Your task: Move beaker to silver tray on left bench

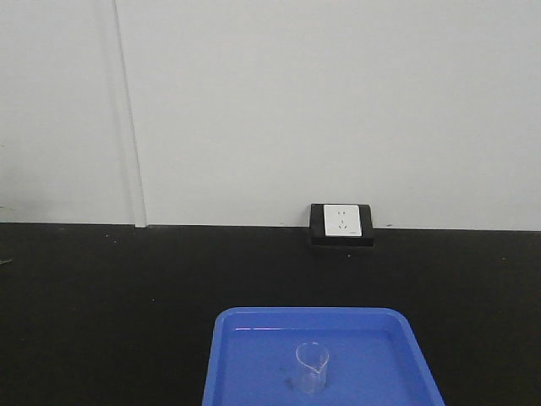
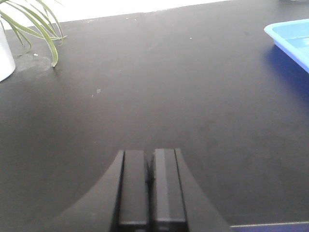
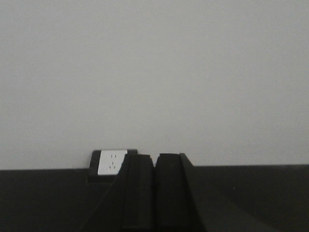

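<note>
A small clear glass beaker (image 1: 311,366) with a pouring lip stands upright in a bright blue plastic tray (image 1: 245,355) at the front of the black bench (image 1: 101,296). The silver tray is out of view. My left gripper (image 2: 150,159) is shut and empty, held over bare black bench (image 2: 154,87), with a corner of the blue tray (image 2: 292,38) to its upper right. My right gripper (image 3: 154,162) is shut and empty, pointing at the white wall above the bench. Neither gripper shows in the front view.
A white wall socket in a black housing (image 1: 341,223) sits at the bench's back edge, and also shows in the right wrist view (image 3: 110,162). A white pot (image 2: 5,58) with green drooping leaves (image 2: 41,24) stands at the far left of the left wrist view.
</note>
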Available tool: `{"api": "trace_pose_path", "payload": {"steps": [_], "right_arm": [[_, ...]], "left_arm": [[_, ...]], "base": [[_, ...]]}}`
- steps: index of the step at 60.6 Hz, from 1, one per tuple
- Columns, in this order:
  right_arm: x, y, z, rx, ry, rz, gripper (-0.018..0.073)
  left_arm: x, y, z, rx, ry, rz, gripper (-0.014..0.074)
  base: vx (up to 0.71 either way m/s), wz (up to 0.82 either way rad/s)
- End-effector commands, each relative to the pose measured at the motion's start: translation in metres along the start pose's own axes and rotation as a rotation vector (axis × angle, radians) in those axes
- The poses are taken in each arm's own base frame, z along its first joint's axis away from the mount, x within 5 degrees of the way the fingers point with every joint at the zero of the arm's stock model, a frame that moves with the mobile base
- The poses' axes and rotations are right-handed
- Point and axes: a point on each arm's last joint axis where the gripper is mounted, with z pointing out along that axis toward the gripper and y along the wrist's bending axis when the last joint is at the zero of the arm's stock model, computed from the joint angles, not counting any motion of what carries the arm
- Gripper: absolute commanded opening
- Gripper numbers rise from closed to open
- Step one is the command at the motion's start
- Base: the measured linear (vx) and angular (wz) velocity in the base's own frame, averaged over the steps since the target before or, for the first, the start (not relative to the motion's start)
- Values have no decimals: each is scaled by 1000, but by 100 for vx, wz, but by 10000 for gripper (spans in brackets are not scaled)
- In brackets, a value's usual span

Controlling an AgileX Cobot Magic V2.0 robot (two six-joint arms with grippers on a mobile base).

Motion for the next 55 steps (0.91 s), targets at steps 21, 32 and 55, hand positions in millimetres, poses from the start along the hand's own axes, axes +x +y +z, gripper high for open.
{"api": "trace_pose_path", "payload": {"steps": [21, 32, 55], "right_arm": [[-3, 0, 20, -6, -29, -12, 178], [-3, 0, 20, -5, -29, -7, 448], [-6, 0, 22, -11, -73, 72, 722]], "left_arm": [[-1, -1, 2, 6, -64, -3, 1], [-1, -1, 2, 6, -64, -3, 1], [-1, -1, 2, 6, -64, -3, 1]], "base": [[0, 0], [0, 0], [0, 0]]}}
